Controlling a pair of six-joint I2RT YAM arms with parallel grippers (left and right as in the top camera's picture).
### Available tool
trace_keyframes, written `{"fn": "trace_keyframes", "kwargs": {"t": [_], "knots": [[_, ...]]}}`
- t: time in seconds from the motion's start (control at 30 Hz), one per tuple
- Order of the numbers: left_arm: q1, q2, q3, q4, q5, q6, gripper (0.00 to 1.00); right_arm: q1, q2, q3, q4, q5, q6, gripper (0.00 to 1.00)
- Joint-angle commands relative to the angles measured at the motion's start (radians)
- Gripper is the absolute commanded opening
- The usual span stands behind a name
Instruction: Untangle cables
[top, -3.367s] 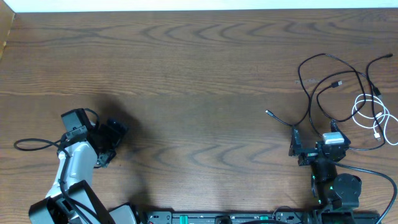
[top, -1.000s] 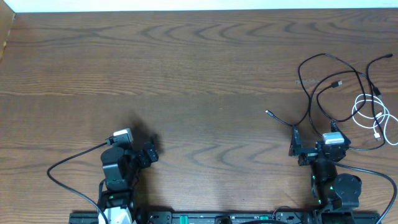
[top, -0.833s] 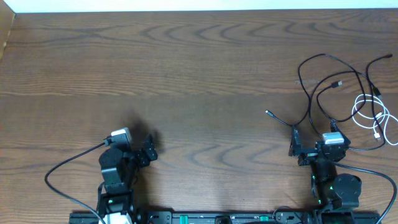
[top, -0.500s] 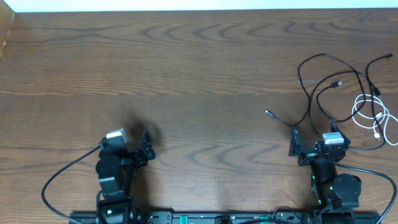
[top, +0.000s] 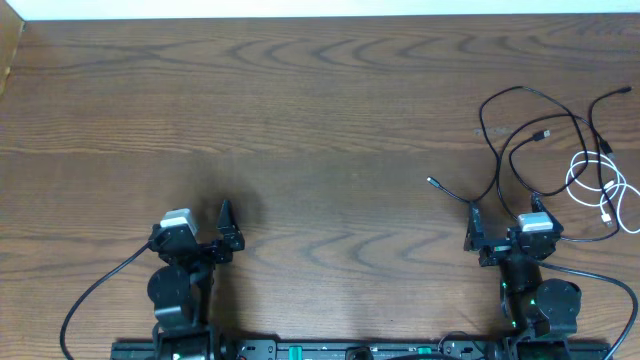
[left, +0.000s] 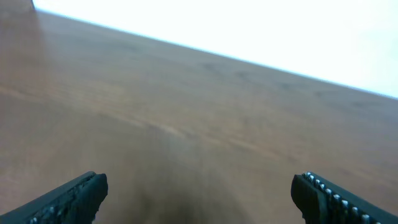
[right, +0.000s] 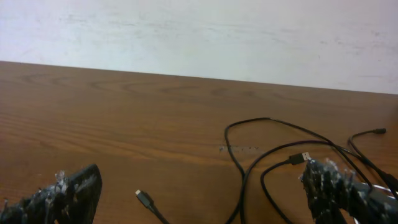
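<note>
Ideally the right hand (top: 503, 238), wide and empty like the left hand (top: 200, 238), pinches 1 black cable (top: 497, 170) near its free plug (right: 143, 198).

Even bright light, left wrist view blurred

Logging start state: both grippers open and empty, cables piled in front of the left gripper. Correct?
Wrong side. The overhead view shows the cables piled in front of the right gripper, not the left gripper. The rest holds: both grippers are open and empty.
</note>
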Motion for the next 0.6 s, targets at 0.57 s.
{"fn": "trace_keyframes", "kwargs": {"t": [0.57], "knots": [[-0.062,-0.124,-0.011,-0.040,0.064,0.045,0.99,0.006,-0.006,-0.002,-0.003,0.000,-0.013,0.99]]}}
